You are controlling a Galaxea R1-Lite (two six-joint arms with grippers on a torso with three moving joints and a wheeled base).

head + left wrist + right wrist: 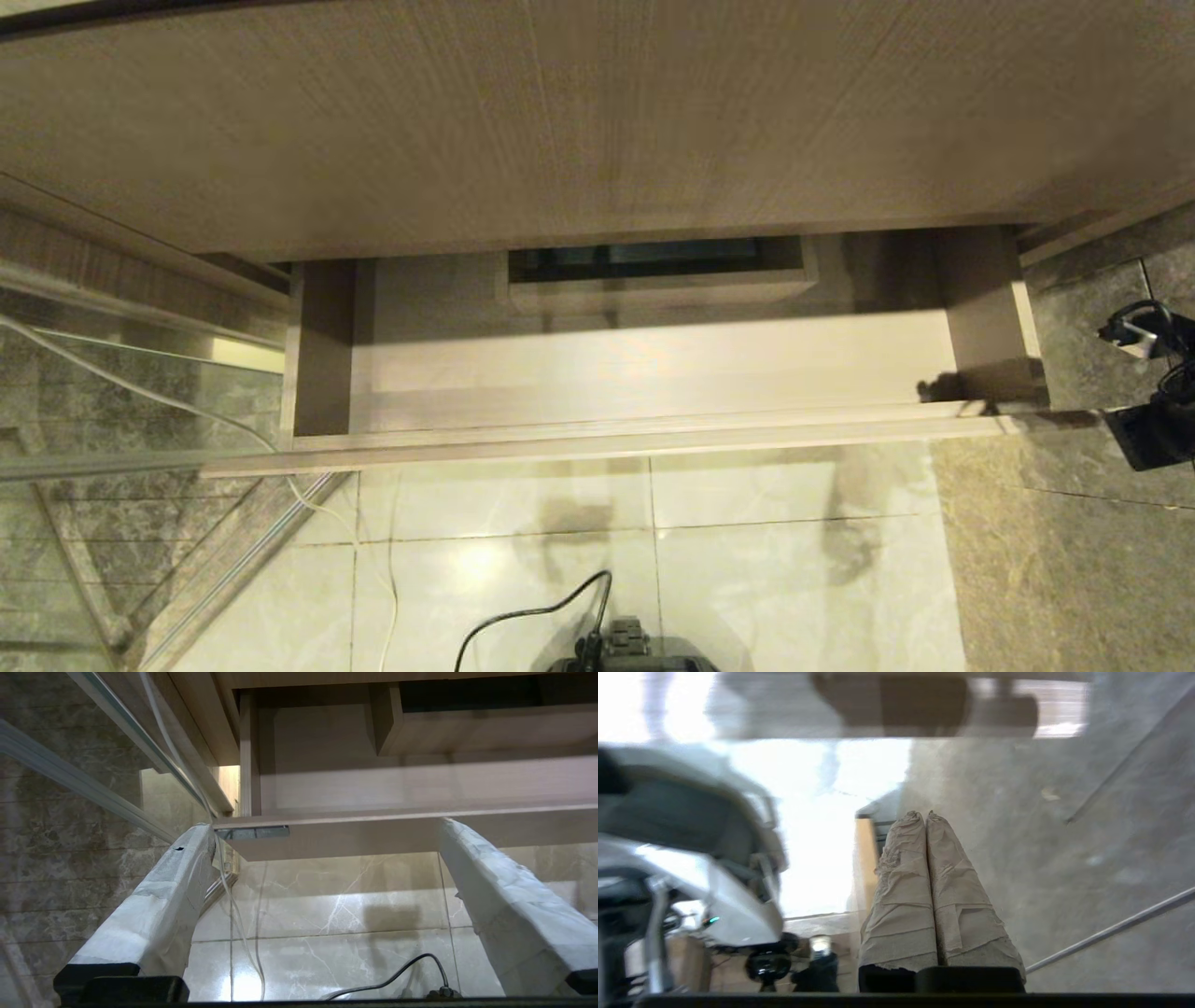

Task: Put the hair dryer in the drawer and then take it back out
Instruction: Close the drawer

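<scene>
The drawer stands pulled out under the cabinet, and its light wood floor is bare. A boxed cut-out sits at its mid-back. The hair dryer is out of view. My left gripper hangs open with nothing between its taped fingers, low in front of the drawer near its left front corner. My right gripper is shut on nothing, its two wrapped fingers pressed together over grey stone. Black parts of the right arm show at the head view's right edge, beside the drawer's right end.
A wide wood-grain panel overhangs the drawer's back. A glass partition with a metal rail stands on the left, and a thin white cable hangs by it. A black cable lies on the glossy tiles near my base.
</scene>
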